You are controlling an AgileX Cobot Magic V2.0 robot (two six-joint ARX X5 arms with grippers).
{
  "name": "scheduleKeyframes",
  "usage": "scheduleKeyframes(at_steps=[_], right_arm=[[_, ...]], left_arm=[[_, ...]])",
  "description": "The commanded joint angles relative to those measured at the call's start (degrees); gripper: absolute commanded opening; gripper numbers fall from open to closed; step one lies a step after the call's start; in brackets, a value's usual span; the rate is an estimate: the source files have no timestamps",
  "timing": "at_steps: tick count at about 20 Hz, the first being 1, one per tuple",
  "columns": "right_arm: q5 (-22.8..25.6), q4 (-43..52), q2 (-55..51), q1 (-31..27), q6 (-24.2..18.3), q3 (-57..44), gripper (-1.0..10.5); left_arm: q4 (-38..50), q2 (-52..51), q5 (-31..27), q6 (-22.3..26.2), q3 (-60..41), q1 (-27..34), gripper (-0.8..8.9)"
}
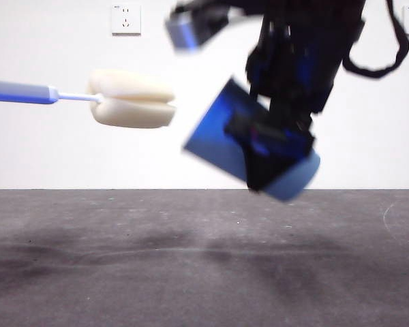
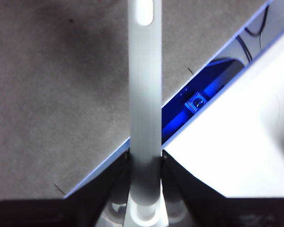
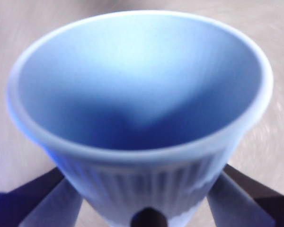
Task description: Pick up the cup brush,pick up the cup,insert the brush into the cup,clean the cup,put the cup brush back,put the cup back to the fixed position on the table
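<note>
Table point(image 1: 191, 272): dark grey, bare below both lifted things.
Right arm: big and dark, coming down from the top of the front view.
Cup point(image 1: 249, 139): blue, held in the air above the table, tipped so its mouth points toward the brush.
Right gripper point(image 3: 146, 208): jaws clamped on the cup's ribbed sides near the base.
Brush point(image 1: 131, 99): level in the air, cream sponge head near the cup's mouth but apart from it.
Left gripper point(image 2: 144, 165): jaws closed on the brush's grey handle.
</note>
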Motion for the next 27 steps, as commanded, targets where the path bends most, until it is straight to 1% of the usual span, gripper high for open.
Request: scheduleKeyframes(at_steps=[1, 5, 7, 9, 11, 13, 16, 18, 21, 27], right_arm=[[-0.11, 0.76, -3.32, 0.04, 13.25, -0.22, -0.1], [-0.17, 0.98, -9.33, 0.04, 21.07, -0.22, -0.1], [-0.17, 1.05, -12.59, 0.04, 23.47, -0.22, -0.1], [-0.2, 1.07, -16.11, 0.07, 25.73, -0.22, -0.1], [-0.2, 1.09, -19.1, 0.07, 26.67, -0.22, -0.1], [-0.2, 1.05, -23.26, 0.07, 27.54, -0.22, -0.1], [-0.2, 0.98, -28.22, 0.07, 27.69, -0.22, -0.1], [-0.2, 0.81, -30.14, 0.07, 27.67, -0.22, -0.1], [-0.2, -0.39, -31.63, 0.07, 27.61, -0.22, -0.1], [-0.22, -1.2, -31.69, 0.07, 27.61, -0.22, -0.1]], left_arm=[[7.19, -0.02, -0.22, -8.76, -0.33, 0.26, -0.09], [18.12, 2.27, -2.95, -14.97, -0.72, 0.26, -0.09], [21.9, 4.39, -5.01, -17.53, -0.72, 0.37, -0.09], [25.2, 7.06, -6.01, -18.91, -0.72, 1.09, -0.09], [27.98, 9.9, -5.66, -19.93, -0.72, 2.19, -0.09], [32.33, 15.06, -5.2, -21.62, -0.72, 3.26, -0.09], [38.75, 23.28, -2.4, -24.74, -0.72, 4.0, -0.09], [42.4, 27.76, -2.21, -27.39, -0.72, 3.93, -0.09], [43.98, 32.81, -2.71, -29.07, -0.72, 3.8, -0.09], [46.77, 39.41, -6.14, -32.35, -0.72, 3.85, -0.09]])
